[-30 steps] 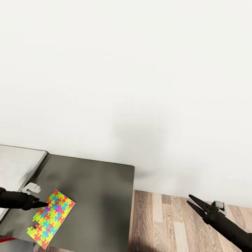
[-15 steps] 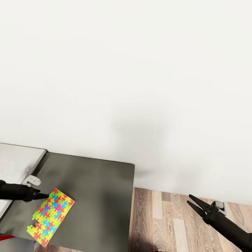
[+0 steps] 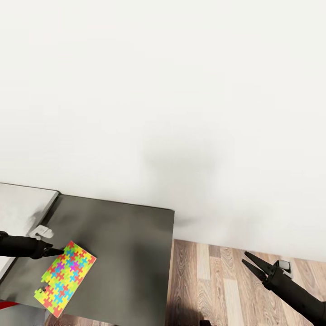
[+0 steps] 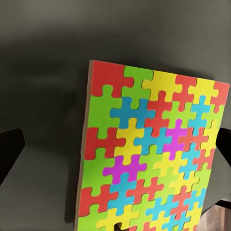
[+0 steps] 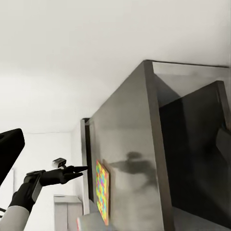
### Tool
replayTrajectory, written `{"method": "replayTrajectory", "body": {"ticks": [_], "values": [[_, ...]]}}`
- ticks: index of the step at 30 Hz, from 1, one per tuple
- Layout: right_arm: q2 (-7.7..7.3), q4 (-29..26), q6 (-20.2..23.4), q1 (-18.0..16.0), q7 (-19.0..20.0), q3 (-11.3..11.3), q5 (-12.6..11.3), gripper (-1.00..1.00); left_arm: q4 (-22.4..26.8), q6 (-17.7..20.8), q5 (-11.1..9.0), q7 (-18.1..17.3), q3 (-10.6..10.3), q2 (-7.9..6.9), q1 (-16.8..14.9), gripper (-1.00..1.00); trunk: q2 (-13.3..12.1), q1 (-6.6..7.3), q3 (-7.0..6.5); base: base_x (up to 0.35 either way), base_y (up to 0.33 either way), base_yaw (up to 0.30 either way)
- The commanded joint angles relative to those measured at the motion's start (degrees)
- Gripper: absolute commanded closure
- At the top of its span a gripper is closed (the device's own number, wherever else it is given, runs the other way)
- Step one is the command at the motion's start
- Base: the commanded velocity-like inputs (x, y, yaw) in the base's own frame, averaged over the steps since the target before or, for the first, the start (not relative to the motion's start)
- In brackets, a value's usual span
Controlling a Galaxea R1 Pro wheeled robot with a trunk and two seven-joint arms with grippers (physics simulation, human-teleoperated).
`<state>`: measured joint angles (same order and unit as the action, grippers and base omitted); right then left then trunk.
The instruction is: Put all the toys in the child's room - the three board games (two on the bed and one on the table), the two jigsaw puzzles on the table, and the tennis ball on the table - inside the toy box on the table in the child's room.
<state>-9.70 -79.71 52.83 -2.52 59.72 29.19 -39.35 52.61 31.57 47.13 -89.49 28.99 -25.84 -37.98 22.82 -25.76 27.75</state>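
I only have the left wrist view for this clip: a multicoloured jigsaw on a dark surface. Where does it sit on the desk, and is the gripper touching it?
Observer: In the head view the jigsaw puzzle lies flat at the near left corner of the dark grey desk section. The left gripper has its tips at the puzzle's far corner; contact can't be confirmed.
Operator: Are the fingers open?
Observer: In your view they sit apart at either side of the puzzle, so yes, open.
Operator: And the right arm?
Observer: The right gripper is open, hanging over the wood floor to the right of the desk, holding nothing.
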Motion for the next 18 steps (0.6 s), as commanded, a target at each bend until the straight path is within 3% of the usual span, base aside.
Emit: {"method": "replayTrajectory", "body": {"ticks": [1, 18], "values": [[-0.02, 0.0, 0.3, 0.0, 0.1, 0.0, 0.0, -1.0, 0.0, 0.6, 0.5, -0.5, 0.1, 0.04, -0.1, -1.0, 0.1, -0.03, 0.18, 0.0, 0.0, 0.0], [0.1, 0.0, 0.3, 0.0, 0.1, 0.0, 0.0, -1.0, 0.0, 0.5, 0.6, -0.5, -0.5, 0.29, -0.1, -1.0, 0.1, -0.03, 1.75, 0.0, 0.0, 0.0]]}}
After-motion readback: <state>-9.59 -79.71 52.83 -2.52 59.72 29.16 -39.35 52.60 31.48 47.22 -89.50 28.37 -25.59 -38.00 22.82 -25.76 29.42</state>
